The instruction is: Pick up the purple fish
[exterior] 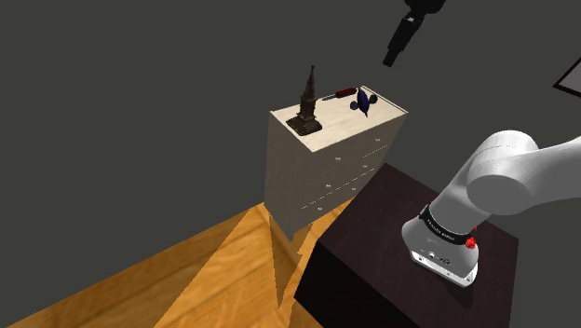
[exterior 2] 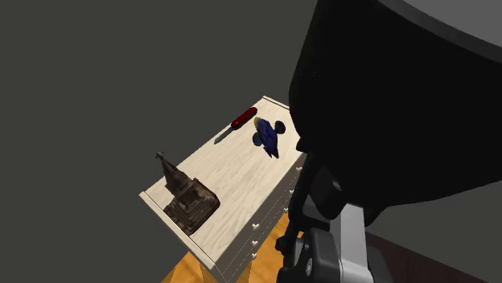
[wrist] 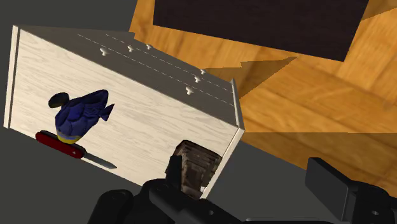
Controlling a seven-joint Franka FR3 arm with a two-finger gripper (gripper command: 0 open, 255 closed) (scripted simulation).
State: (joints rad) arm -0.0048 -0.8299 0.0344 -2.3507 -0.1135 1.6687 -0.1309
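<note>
The purple fish [exterior: 363, 101] [exterior 2: 268, 135] [wrist: 79, 114], dark blue-purple with a yellow belly, lies on top of a pale wooden dresser [exterior: 326, 163] [exterior 2: 233, 173] [wrist: 159, 105], near its far end. My black gripper [exterior: 395, 54] [wrist: 251, 181] hangs high above the dresser, up and to the right of the fish in the shoulder view. It is well clear of the fish. In the wrist view the fingers [wrist: 327, 181] stand apart, open, with nothing between them.
A red pocket knife [exterior: 340, 93] [exterior 2: 237, 123] [wrist: 63, 143] lies right beside the fish. A dark brown tower statuette [exterior: 307, 104] [exterior 2: 187, 197] [wrist: 194, 168] stands at the dresser's other end. My dark stand [exterior: 372, 252] sits next to the dresser on a wooden floor [exterior: 186, 280].
</note>
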